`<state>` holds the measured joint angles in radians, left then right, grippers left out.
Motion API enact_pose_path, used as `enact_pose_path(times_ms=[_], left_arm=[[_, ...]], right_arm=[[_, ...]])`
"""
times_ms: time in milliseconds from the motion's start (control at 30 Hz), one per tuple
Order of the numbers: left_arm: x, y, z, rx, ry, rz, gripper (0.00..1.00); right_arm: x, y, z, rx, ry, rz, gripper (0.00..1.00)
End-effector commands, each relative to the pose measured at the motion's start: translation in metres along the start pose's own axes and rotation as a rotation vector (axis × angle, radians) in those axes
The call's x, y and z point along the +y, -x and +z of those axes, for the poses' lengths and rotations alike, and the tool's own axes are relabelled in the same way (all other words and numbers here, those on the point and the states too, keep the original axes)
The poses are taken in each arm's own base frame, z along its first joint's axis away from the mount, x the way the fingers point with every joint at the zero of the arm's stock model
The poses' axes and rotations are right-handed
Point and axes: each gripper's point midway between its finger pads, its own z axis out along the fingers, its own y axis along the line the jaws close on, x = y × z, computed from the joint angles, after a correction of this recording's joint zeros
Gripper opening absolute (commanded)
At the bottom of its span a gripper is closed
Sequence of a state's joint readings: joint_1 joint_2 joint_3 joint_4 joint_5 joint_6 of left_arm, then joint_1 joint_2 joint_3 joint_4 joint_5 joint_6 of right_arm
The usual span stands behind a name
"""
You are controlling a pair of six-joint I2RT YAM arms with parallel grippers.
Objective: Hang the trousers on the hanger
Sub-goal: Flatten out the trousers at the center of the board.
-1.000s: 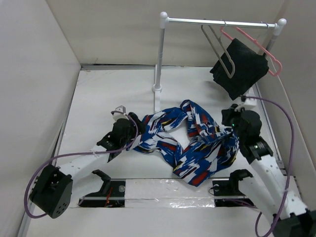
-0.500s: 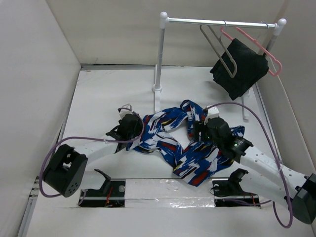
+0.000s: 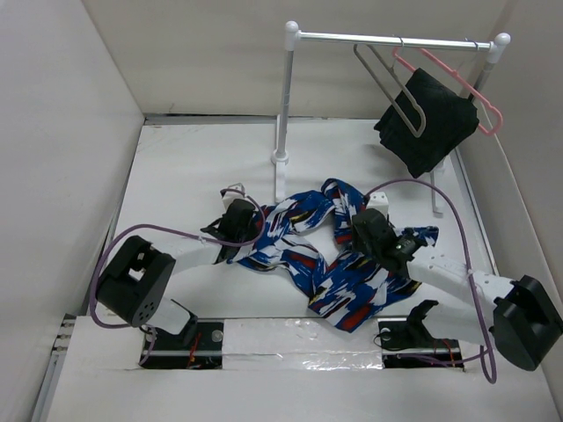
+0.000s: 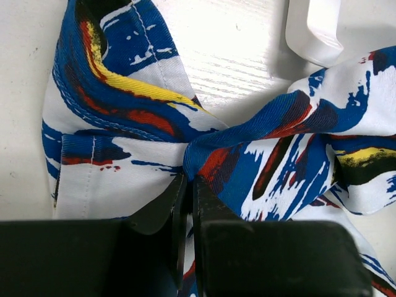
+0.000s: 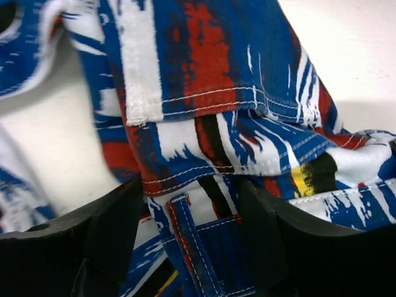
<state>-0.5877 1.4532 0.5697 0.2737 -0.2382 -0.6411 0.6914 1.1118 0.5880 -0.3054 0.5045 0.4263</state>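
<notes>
Grab stage: my left gripper (image 4: 189, 185) is pinched shut on the trousers (image 3: 325, 255) at their 9 o'clock end, while my right gripper (image 5: 192, 204) sits spread around the fabric at 3 o'clock, not squeezing. The trousers are heaped mid-table (image 3: 193, 167), so I reckon next is to close the right and lift toward the wire hanger (image 3: 383, 86) at 1 o'clock. Count: one trousers, two hangers (wire plus a pink hanger (image 3: 475, 97)), one black cloth (image 3: 429, 119).

Close view of crumpled trousers (image 5: 204, 80) printed in blue, white, red and black, with white stitching and a belt loop (image 5: 189, 238). The end effector (image 5: 192, 207) holds its two black fingers (image 5: 102, 244) apart at the bottom, fabric lying between them. Bare white surface (image 5: 349, 49) shows upper right.
</notes>
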Motion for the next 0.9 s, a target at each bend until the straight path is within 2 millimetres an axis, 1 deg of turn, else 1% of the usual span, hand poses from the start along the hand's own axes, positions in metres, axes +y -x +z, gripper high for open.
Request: enact_pose_path(times_ms=[0, 33, 67, 100, 133, 167, 200, 233, 267, 300, 367, 400, 433, 467, 500, 533, 567, 600, 633, 667, 700, 733, 767, 800, 833, 867], left_arm=[[-0.003, 0.010, -0.001, -0.038, 0.007, -0.016, 0.00], [0.001, 0.005, -0.003, -0.029, 0.013, -0.012, 0.00], [0.009, 0.005, -0.003, -0.030, 0.035, -0.019, 0.00], [0.007, 0.012, -0.007, -0.050, 0.007, -0.033, 0.00], [0.016, 0.003, -0.010, -0.037, 0.005, -0.049, 0.00], [0.018, 0.006, -0.012, -0.044, -0.010, -0.082, 0.00], [0.015, 0.016, -0.020, -0.081, -0.040, -0.116, 0.00], [0.022, 0.014, -0.023, -0.081, -0.023, -0.158, 0.00], [0.029, 0.022, -0.027, -0.119, 0.018, -0.175, 0.00], [0.042, 0.032, -0.036, -0.149, 0.060, -0.197, 0.00], [0.057, 0.044, -0.047, -0.200, 0.106, -0.228, 0.00], [0.065, 0.060, -0.060, -0.253, 0.110, -0.264, 0.00], [0.073, 0.064, -0.066, -0.273, 0.121, -0.282, 0.00], [0.077, 0.077, -0.081, -0.328, 0.114, -0.305, 0.00], [0.082, 0.084, -0.089, -0.362, 0.124, -0.320, 0.00], [0.087, 0.089, -0.095, -0.394, 0.132, -0.337, 0.00], [0.090, 0.096, -0.102, -0.439, 0.136, -0.366, 0.00], [0.091, 0.104, -0.111, -0.481, 0.118, -0.394, 0.00], [0.090, 0.107, -0.114, -0.494, 0.113, -0.412, 0.00], [0.095, 0.112, -0.118, -0.518, 0.129, -0.433, 0.00], [0.096, 0.115, -0.122, -0.529, 0.133, -0.449, 0.00], [0.096, 0.120, -0.125, -0.548, 0.138, -0.458, 0.00], [0.096, 0.123, -0.126, -0.552, 0.138, -0.459, 0.00], [0.096, 0.122, -0.124, -0.547, 0.148, -0.461, 0.00], [0.094, 0.127, -0.126, -0.555, 0.145, -0.468, 0.00], [0.094, 0.127, -0.125, -0.552, 0.144, -0.473, 0.00]], right_arm=[[-0.011, 0.028, 0.007, -0.079, -0.083, 0.064, 0.50], [-0.014, 0.029, 0.009, -0.077, -0.092, 0.068, 0.41], [-0.011, 0.029, 0.010, -0.076, -0.077, 0.063, 0.32], [-0.010, 0.028, 0.013, -0.074, -0.065, 0.063, 0.25], [-0.005, 0.026, 0.014, -0.065, -0.039, 0.056, 0.13], [0.003, 0.022, 0.014, -0.045, 0.006, 0.033, 0.08], [0.010, 0.019, 0.013, -0.033, 0.038, 0.021, 0.03], [0.026, 0.013, 0.008, -0.022, 0.099, -0.005, 0.00], [0.042, 0.006, 0.002, -0.006, 0.171, -0.030, 0.00], [0.055, 0.002, -0.002, -0.003, 0.219, -0.048, 0.00], [0.093, -0.017, -0.023, 0.032, 0.362, -0.109, 0.00], [0.110, -0.020, -0.033, 0.023, 0.430, -0.127, 0.00], [0.126, -0.025, -0.044, 0.028, 0.489, -0.138, 0.00], [0.155, -0.031, -0.070, 0.031, 0.597, -0.172, 0.00], [0.168, -0.032, -0.084, 0.026, 0.640, -0.191, 0.00], [0.178, -0.027, -0.098, 0.012, 0.666, -0.206, 0.00], [0.197, -0.007, -0.125, -0.046, 0.711, -0.228, 0.00], [0.193, -0.003, -0.132, -0.045, 0.684, -0.257, 0.00], [0.191, 0.007, -0.138, -0.067, 0.667, -0.257, 0.00], [0.186, 0.021, -0.140, -0.106, 0.631, -0.252, 0.00], [0.174, 0.037, -0.143, -0.143, 0.599, -0.228, 0.00], [0.156, 0.052, -0.139, -0.184, 0.539, -0.204, 0.00], [0.146, 0.056, -0.128, -0.182, 0.500, -0.186, 0.00], [0.113, 0.072, -0.112, -0.187, 0.415, -0.126, 0.00], [0.096, 0.079, -0.103, -0.196, 0.374, -0.095, 0.00], [0.078, 0.087, -0.095, -0.218, 0.332, -0.070, 0.00]])
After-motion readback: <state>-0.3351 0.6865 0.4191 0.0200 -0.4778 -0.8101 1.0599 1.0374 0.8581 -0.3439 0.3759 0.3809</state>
